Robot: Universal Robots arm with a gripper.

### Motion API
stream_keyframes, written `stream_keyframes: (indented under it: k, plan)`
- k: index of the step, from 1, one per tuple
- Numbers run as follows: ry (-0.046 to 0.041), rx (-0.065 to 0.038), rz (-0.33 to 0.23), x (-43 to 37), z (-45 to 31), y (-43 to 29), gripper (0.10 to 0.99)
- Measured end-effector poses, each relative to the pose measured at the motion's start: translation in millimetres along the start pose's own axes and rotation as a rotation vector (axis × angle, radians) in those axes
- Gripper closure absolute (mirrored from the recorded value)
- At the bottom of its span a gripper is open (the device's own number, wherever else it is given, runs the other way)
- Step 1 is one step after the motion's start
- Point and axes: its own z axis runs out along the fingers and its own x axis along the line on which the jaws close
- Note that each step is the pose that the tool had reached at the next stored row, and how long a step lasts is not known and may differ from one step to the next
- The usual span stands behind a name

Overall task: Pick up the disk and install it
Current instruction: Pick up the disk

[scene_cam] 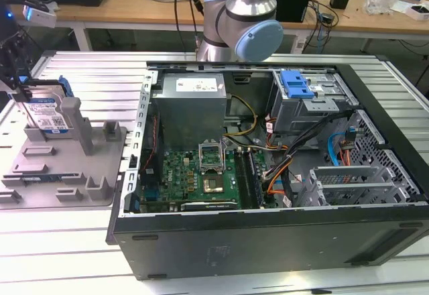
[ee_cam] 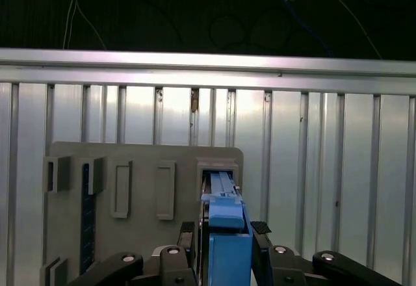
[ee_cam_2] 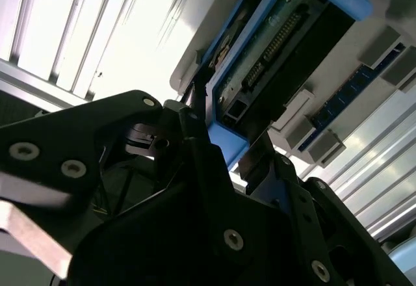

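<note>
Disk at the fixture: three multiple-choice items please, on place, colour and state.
1. Relative to the open black computer case, the flat silver metal disk is: A inside it; B on the grey plastic fixture plate, at the exterior view's left; C on top of it.
2. The disk's plastic carrier frame is: A red; B blue; C yellow.
3. The disk is: A lying flat; B leaning on the case; C standing on edge.
Answers: 1 B, it is on the plate with the pincer at it; 2 B, blue in both wrist views; 3 C, its broad face is upright.
</note>
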Motion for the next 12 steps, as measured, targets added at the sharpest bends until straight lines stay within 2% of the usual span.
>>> stream_keyframes:
  k: [12]
  plan:
    - [0.0000,0.000,0.000,0.0,0.9,0.1,0.631]
